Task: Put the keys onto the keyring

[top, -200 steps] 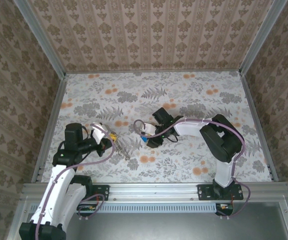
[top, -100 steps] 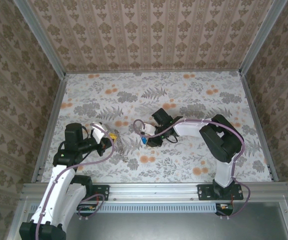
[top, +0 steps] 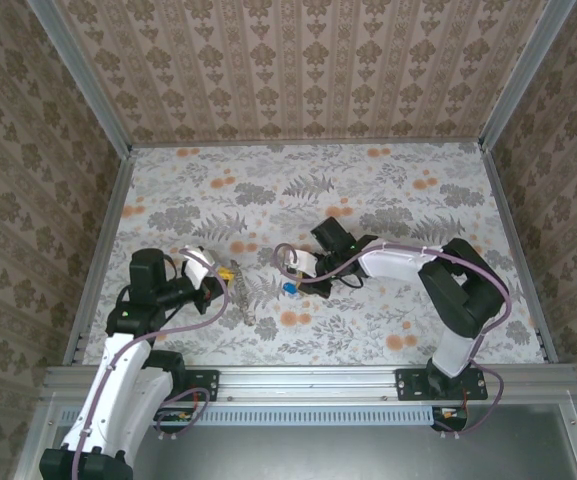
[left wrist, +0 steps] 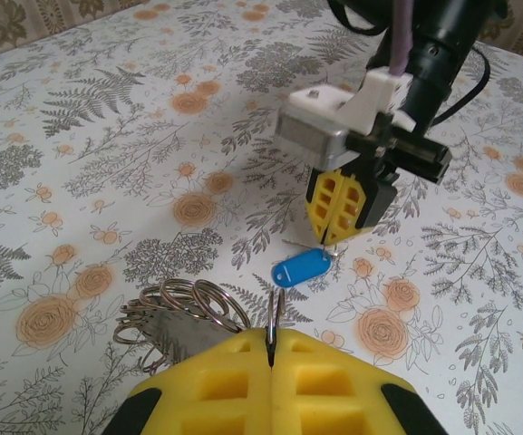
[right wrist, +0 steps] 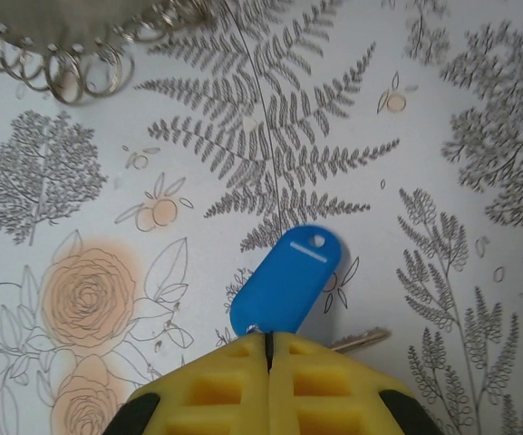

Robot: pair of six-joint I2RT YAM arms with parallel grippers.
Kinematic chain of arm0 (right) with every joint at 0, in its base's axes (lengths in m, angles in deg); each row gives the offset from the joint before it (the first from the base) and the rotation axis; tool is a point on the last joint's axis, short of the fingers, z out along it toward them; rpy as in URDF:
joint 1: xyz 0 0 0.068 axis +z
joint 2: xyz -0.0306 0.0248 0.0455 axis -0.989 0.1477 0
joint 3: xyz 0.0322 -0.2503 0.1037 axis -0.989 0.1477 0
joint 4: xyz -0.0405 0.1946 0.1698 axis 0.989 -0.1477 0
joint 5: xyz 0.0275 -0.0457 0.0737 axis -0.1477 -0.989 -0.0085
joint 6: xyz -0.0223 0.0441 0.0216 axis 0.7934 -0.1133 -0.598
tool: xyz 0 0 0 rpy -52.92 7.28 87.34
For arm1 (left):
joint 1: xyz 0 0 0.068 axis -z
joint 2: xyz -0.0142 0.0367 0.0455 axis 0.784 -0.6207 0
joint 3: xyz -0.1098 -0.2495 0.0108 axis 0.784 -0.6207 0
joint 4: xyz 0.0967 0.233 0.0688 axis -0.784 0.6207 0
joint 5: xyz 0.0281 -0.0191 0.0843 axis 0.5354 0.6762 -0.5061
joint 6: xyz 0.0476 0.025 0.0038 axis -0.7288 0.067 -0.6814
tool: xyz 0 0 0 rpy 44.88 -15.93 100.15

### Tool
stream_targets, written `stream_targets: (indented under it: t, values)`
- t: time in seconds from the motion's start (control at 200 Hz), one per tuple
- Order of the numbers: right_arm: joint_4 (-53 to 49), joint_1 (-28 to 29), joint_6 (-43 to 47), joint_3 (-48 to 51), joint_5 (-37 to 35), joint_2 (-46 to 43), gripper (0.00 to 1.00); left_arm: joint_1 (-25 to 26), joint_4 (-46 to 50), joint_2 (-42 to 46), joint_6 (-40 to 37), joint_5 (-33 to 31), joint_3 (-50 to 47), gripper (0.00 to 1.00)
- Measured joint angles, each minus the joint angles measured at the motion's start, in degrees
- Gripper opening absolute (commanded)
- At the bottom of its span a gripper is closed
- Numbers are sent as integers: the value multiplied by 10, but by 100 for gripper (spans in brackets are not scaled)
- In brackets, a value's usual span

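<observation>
Pinching shut on the blue-tagged key [right wrist: 288,281], the right gripper [right wrist: 268,340] is holding it low over the middle of the tabletop [top: 388,180], and its elbow is sitting nearer the right edge than a second ago. The left gripper [left wrist: 270,337] is clamping the keyring [left wrist: 184,306] close by, so threading is looking near but undone. No writing is showing on the tag, only a white stripe.

Table surface [top: 388,180] is carrying a floral print: grey ferns and orange blooms on white. Walls [top: 298,70] on three sides are showing beige damask-stripe wallpaper. Aluminium rails [top: 308,378] are framing the table edges and corners. Light is falling evenly, throwing only soft shadows.
</observation>
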Motion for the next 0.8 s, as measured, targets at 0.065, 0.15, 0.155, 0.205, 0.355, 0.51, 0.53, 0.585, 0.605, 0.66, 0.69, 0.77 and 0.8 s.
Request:
stream_targets:
  t: [0.065,0.15,0.155,0.205,0.355,0.51,0.53,0.585,0.605,0.66,0.69,0.77,0.8]
  values:
    - [2,0,5,6,3,-10,1,0,-1,0,0,0,0,0]
    - [7,4,13,19,3,-17,1,0,-1,0,0,0,0,0]
    - [7,5,14,20,3,-17,1,0,-1,0,0,0,0,0]
    - [17,12,18,33,-1,-18,1,0,-1,0,0,-2,0,0]
    - [82,47,29,76,-19,-31,0,0,-1,0,0,-7,-2,0]
    - [122,84,46,121,-46,-40,6,0,-1,0,0,-13,-3,0]
    - [124,87,47,123,-47,-40,7,0,-1,0,0,-13,-3,0]
    - [129,92,50,127,-49,-45,13,0,-1,0,0,-15,-3,0]
    - [130,92,51,129,-50,-47,15,0,-1,0,0,-16,-3,0]
    - [132,92,51,131,-51,-55,22,0,-1,0,0,-17,-3,0]
    - [132,92,54,132,-51,-59,24,0,-1,0,0,-18,-3,0]
    - [128,92,57,132,-52,-71,28,0,-1,0,0,-20,-3,0]
    - [125,92,59,132,-52,-76,29,0,-1,0,0,-20,-3,0]
